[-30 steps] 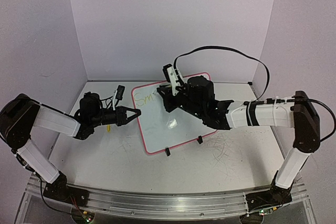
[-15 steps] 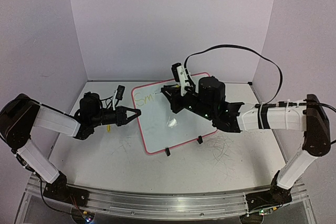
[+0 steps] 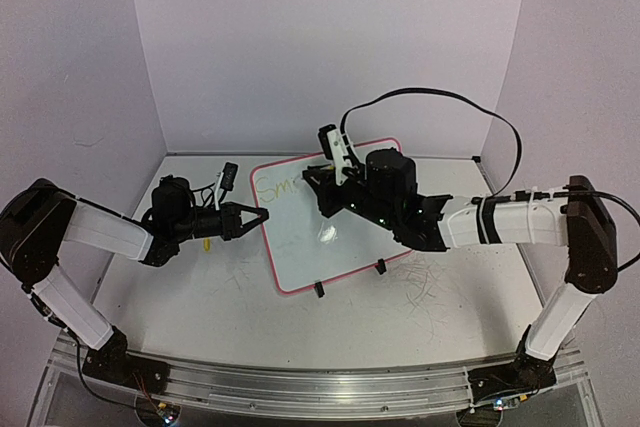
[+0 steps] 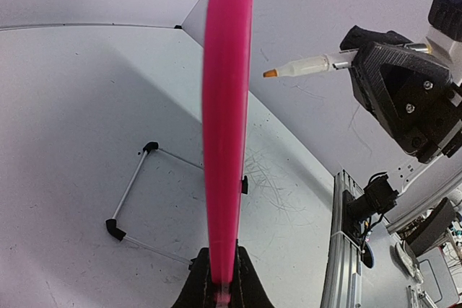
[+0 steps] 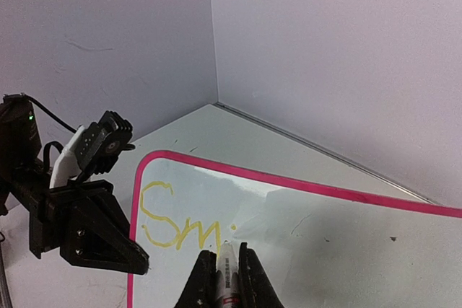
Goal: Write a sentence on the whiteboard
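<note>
Grippers closed: one on the board's frame, one on a marker

The left gripper (image 3: pixel 258 215) is clamped on the pink-red frame (image 4: pixel 225 106) of the whiteboard (image 3: pixel 335 247), at the board's left edge. The left wrist view shows the frame edge-on, running straight up from between the two black fingers. The left arm reaches in low from the left side of the surface (image 3: pixel 200 307).

The right gripper (image 5: pixel 226 252) is closed tight on a marker (image 5: pixel 227 275), which has a white barrel and points forward from between the fingers. The right arm stretches across from the right, and its gripper hangs over the far left part of the board. In the left wrist view the marker's yellow-orange tip stands just off the board's face, with a small gap. The right wrist view alone does not settle whether the tip touches.

The whiteboard sits in the middle of the surface, turned at an angle, with its two black clip feet (image 3: pixel 319 289) on the near edge. It does not lie flat but is tipped up. The sentence (image 5: pixel 170 225) is only begun: yellow-green letters reading "Sm", plus one short stroke, sit in the board's far left corner, just ahead of the marker tip. Thin scribbled scratches (image 3: pixel 420 282) mark the surface right of the board.
</note>
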`<state>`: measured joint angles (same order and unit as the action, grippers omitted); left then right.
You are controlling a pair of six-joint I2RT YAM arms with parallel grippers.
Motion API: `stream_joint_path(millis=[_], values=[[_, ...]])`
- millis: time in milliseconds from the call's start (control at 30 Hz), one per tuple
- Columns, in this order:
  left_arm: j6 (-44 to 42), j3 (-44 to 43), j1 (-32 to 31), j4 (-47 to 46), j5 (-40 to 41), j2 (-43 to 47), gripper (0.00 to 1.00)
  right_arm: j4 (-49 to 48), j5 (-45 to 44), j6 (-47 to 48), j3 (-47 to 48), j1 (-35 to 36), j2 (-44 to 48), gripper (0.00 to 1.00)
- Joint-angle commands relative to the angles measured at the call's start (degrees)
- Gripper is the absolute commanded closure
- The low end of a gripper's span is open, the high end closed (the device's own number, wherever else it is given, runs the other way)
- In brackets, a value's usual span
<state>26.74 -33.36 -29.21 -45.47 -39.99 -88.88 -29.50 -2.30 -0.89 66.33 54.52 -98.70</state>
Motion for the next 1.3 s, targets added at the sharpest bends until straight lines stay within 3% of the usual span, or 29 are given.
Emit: stream_joint_path(millis=[0,1267], values=[[-1.9,-1.3,-0.1,1.8,-0.2,0.6,1.0,-1.9,-2.3,0.4,3.0,-0.1,-0.9,1.0],[-2.1,-0.8,-0.1,1.8,-0.1,1.1,1.0,1.3,-4.5,-1.0,0.5,0.3,-1.2,1.0]])
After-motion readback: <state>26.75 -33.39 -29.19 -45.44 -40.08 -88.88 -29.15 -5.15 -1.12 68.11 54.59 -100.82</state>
